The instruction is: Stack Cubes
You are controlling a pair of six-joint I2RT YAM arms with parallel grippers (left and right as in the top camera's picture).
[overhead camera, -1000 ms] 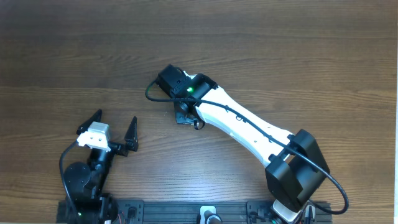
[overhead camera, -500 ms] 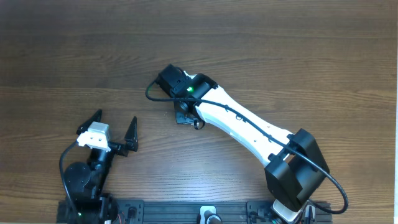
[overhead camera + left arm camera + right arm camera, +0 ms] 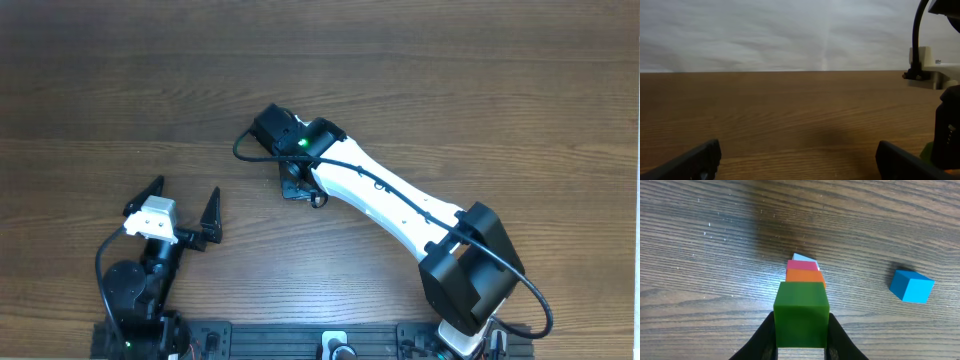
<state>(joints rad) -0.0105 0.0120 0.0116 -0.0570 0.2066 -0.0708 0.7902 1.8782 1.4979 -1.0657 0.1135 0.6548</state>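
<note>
In the right wrist view a green cube (image 3: pixel 801 317) sits on top of a stack of an orange cube (image 3: pixel 805 276), a pink cube (image 3: pixel 802 265) and a pale blue cube (image 3: pixel 805 258). My right gripper (image 3: pixel 801 339) is shut on the green cube, one finger on each side. A blue cube (image 3: pixel 911 285) lies alone on the wood, apart from the stack. In the top view the right gripper (image 3: pixel 293 185) is near the table's middle and the arm hides the cubes. My left gripper (image 3: pixel 185 192) rests open near the left front, with nothing between its fingers (image 3: pixel 695 160).
The brown wooden table (image 3: pixel 480 90) stretches bare around both arms. The right arm's white link (image 3: pixel 390 205) runs diagonally from the front right to the middle. In the left wrist view, the right arm (image 3: pixel 940 100) is at the right edge.
The right arm has shifted very slightly to the left at its elbow. The left arm has kept still.
</note>
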